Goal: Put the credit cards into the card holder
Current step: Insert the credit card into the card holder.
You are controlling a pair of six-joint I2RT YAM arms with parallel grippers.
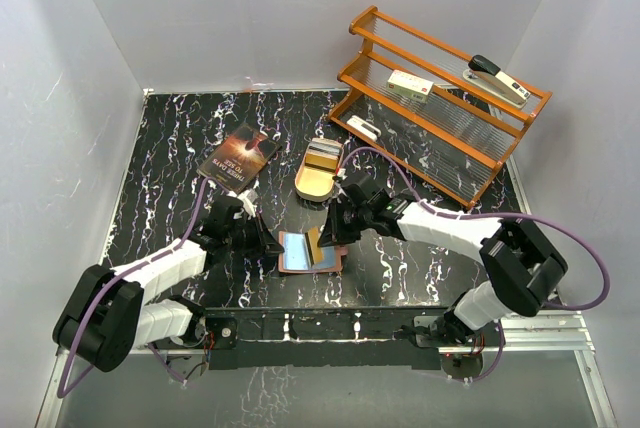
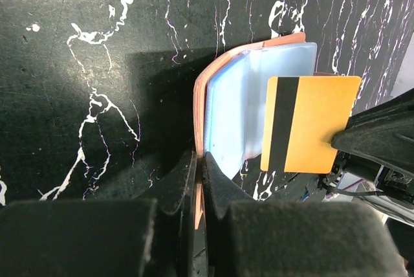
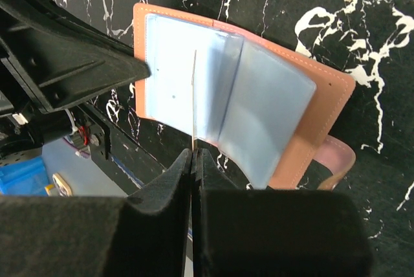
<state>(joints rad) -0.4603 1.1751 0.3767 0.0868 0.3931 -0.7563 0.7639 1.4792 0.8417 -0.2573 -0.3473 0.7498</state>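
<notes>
The left gripper (image 2: 200,160) is clamped on the wallet (image 3: 330,96), the right gripper (image 3: 194,157) on the gold card (image 2: 317,121). If tilted, the card may be jammed against a sleeve (image 3: 272,115).

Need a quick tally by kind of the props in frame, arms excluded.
card holder: 1
gold card: 1 (more in the tin, not countable)
tin: 1
book: 1
wooden rack: 1
stapler: 1
white box: 1
small white item, lower shelf: 1
Total: 8, excluding the tin's cards
</notes>
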